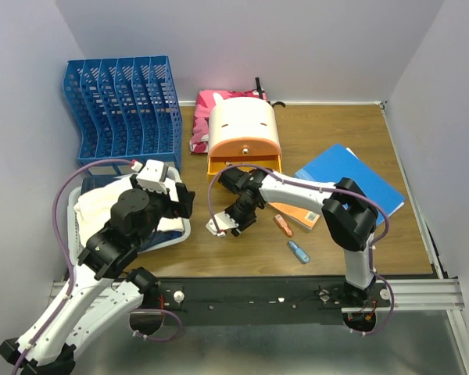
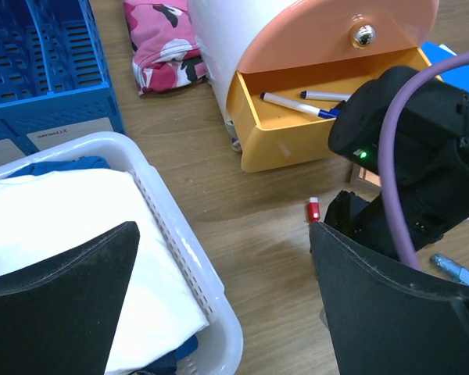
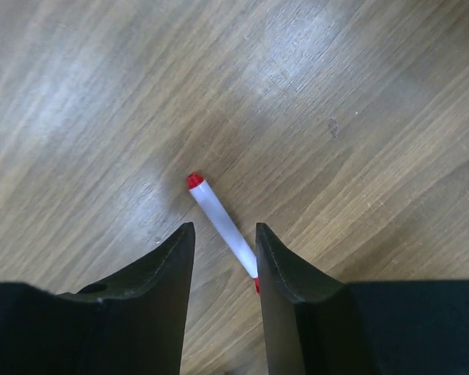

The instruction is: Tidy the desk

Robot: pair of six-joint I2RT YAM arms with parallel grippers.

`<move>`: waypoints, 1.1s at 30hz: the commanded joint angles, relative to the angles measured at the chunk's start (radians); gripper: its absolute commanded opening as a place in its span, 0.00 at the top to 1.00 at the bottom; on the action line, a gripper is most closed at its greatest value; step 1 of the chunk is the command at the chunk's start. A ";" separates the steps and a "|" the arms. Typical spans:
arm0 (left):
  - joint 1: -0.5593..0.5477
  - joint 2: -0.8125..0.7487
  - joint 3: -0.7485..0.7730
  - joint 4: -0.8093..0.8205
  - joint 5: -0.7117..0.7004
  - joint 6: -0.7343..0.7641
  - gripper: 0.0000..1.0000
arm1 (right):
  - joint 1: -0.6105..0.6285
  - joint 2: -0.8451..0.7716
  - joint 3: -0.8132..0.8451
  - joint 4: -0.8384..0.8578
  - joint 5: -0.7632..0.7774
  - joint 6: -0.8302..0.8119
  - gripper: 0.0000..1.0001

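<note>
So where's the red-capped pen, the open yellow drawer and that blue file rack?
Red-capped pen [image 3: 219, 220]: right wrist view, white barrel.
Open yellow drawer [image 2: 293, 146]: left wrist view, front wall.
Blue file rack [image 1: 121, 101]: top view, middle dividers.

Rack [image 1: 121, 105] back-left, tray [image 2: 189, 258] in front of it. Drawer box [image 1: 242, 133] centre-back, pens [image 2: 293, 104] in its drawer. Marker [image 3: 219, 223] on desk [image 1: 242, 258] just before it. Notebook [image 1: 352, 180] right.

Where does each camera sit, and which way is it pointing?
Top external: above and behind, looking down on the desk; left arm and right arm show.
Left wrist: on the left arm, looking over the white basket toward the orange drawer box; own fingers at bottom.
Right wrist: faces straight down at the wood; its fingers flank a red-capped marker.
Shared: top and left wrist both show the drawer box.
</note>
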 commanded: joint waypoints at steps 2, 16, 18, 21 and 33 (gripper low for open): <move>0.004 -0.011 -0.016 -0.021 -0.031 -0.022 0.01 | 0.027 0.052 -0.032 0.059 0.089 -0.020 0.58; 0.004 -0.021 -0.029 0.004 -0.035 -0.068 0.01 | 0.029 0.077 -0.073 0.039 0.073 -0.022 0.88; 0.004 -0.021 -0.032 0.010 -0.031 -0.084 0.01 | 0.027 0.075 -0.067 0.023 0.041 0.018 0.92; 0.004 -0.021 -0.039 0.030 -0.025 -0.101 0.01 | 0.029 0.064 -0.038 -0.007 -0.015 0.107 0.95; 0.004 0.042 -0.090 0.141 0.028 -0.216 0.01 | 0.007 -0.141 0.123 -0.240 -0.204 0.294 0.99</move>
